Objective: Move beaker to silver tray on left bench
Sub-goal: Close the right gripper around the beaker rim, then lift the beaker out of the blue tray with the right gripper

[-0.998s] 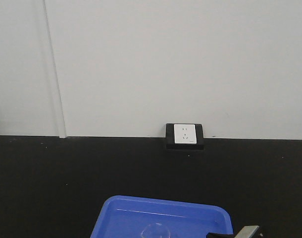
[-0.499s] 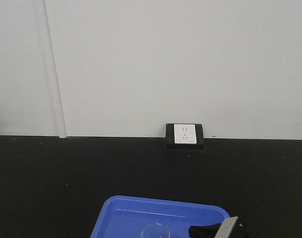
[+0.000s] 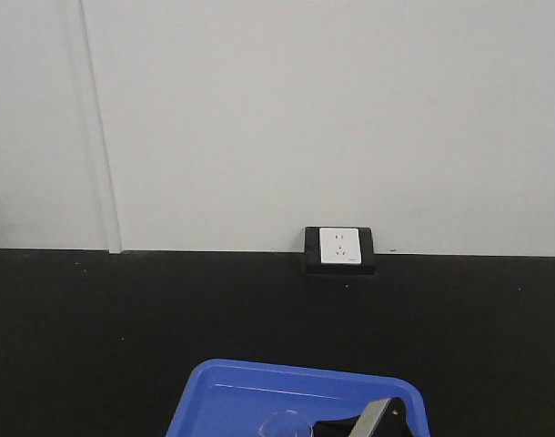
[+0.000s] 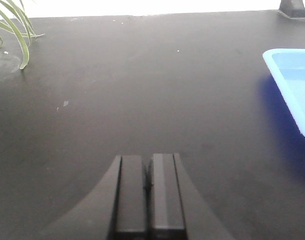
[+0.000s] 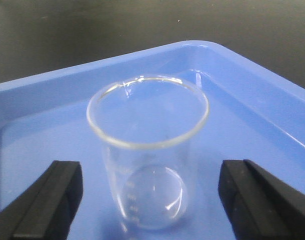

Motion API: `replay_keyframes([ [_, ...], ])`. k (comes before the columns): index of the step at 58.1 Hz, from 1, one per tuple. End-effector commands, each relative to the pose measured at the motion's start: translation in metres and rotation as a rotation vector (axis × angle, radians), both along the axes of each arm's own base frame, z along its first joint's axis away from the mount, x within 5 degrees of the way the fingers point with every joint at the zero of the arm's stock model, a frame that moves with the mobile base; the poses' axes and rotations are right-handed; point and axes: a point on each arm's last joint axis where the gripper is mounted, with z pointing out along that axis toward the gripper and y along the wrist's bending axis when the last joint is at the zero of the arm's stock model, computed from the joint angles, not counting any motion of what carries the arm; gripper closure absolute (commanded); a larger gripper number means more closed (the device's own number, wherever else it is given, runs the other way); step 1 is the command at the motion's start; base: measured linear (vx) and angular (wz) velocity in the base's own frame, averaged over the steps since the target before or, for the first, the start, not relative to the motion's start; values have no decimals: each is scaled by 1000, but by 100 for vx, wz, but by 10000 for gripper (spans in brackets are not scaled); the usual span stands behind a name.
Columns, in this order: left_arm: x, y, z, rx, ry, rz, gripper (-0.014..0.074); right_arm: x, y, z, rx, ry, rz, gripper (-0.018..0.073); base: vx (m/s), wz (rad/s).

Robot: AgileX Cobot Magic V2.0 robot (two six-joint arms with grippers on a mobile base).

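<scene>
The small clear glass beaker (image 5: 148, 150) stands upright in the blue plastic tray (image 5: 252, 100). My right gripper (image 5: 148, 200) is open, one black finger on each side of the beaker, apart from the glass. In the front view the beaker (image 3: 285, 424) shows faintly at the bottom edge, with the right gripper (image 3: 364, 423) just right of it over the tray (image 3: 296, 387). My left gripper (image 4: 148, 200) is shut and empty, low over the black worktop (image 4: 142, 90). The silver tray and the left bench are out of view.
A wall socket (image 3: 339, 248) sits where the black counter meets the white wall. Green plant leaves (image 4: 12, 25) hang at the far left of the left wrist view. The blue tray's corner (image 4: 292, 85) lies to the right of the left gripper.
My right gripper has moved left along the bottom of the front view, coming in over the blue tray close to the beaker. Nothing else has moved.
</scene>
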Motion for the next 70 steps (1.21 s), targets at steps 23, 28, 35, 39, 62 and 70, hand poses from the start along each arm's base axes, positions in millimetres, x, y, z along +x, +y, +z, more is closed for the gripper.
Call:
replay_keyframes([
  [23, 1, -1, -2, -3, -65, -8, 595, 31, 47, 14, 124, -122, 9, -4, 0, 0],
  [28, 1, -1, -2, -3, -65, -8, 595, 37, 51, 21, 158, -131, -58, 323, 0, 0],
  [35, 1, -1, -2, -3, -65, -8, 595, 39, 50, 29, 143, -136, -71, 578, 0, 0],
  [39, 1, -1, -2, -3, -65, -8, 595, 39, 49, 39, 137, -143, -79, 573, 0, 0],
  [62, 1, -1, -2, -3, -65, -8, 595, 14, 13, 171, 106, 6, -374, 567, 0, 0],
  [70, 1, -1, -2, -3, -65, -8, 595, -16, -19, 212, -44, 23, -556, 567, 0, 0],
])
